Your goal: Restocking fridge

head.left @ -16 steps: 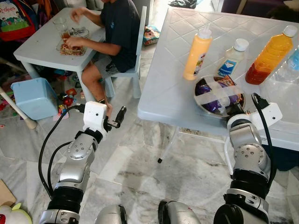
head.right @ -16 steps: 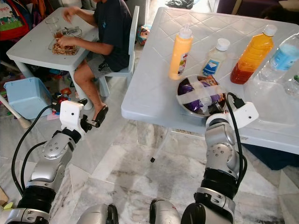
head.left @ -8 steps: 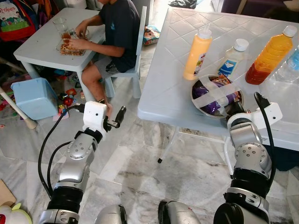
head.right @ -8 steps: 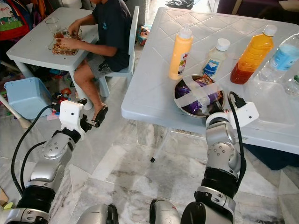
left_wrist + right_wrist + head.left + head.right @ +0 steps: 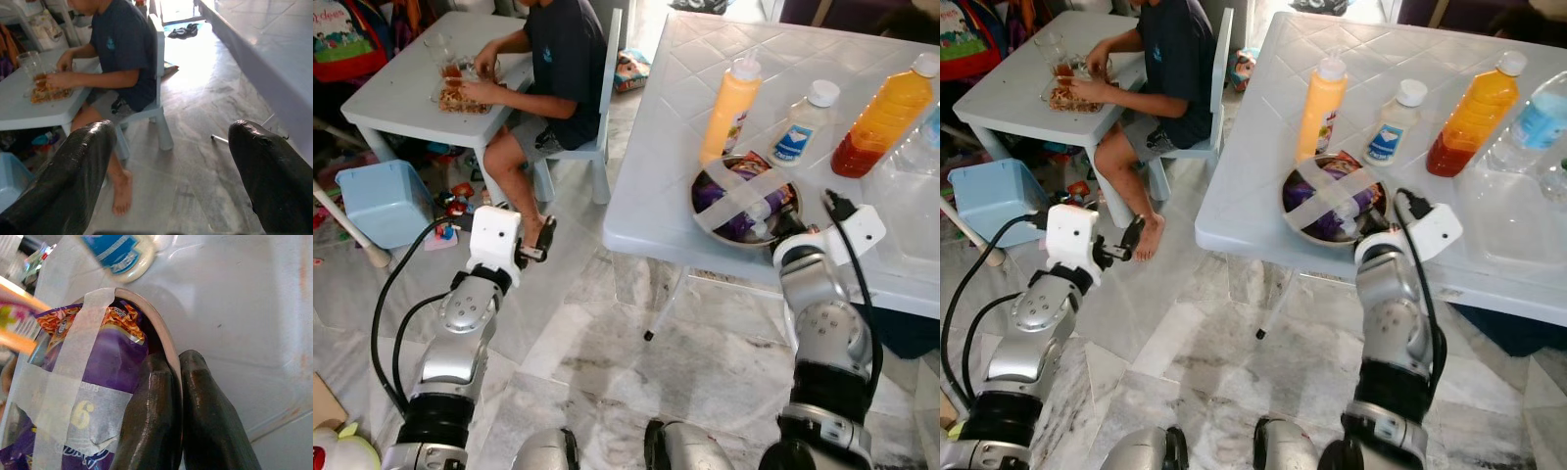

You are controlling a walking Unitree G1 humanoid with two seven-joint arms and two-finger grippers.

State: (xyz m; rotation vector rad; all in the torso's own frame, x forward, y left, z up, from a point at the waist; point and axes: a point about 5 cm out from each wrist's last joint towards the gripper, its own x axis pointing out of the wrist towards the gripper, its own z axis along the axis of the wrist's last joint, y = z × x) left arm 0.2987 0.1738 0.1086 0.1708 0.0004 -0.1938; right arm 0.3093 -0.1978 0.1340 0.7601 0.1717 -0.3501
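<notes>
The taped bowl (image 5: 742,199) is sliding leftward along the tabletop (image 5: 661,186), nearer its edge. The right pincer (image 5: 172,396) is clamping the bowl's rim. The left pincer (image 5: 171,181) is hanging wide open beside the tabletop, facing a seated person (image 5: 548,73).

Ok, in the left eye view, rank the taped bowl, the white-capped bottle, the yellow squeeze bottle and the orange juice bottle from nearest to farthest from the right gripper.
1. Taped bowl: right gripper is shut on its rim, near the table's front edge.
2. White-capped bottle: just behind the bowl.
3. Yellow squeeze bottle and orange juice bottle: too close to call; one sits behind the bowl to the robot's left, the other far right.
</notes>
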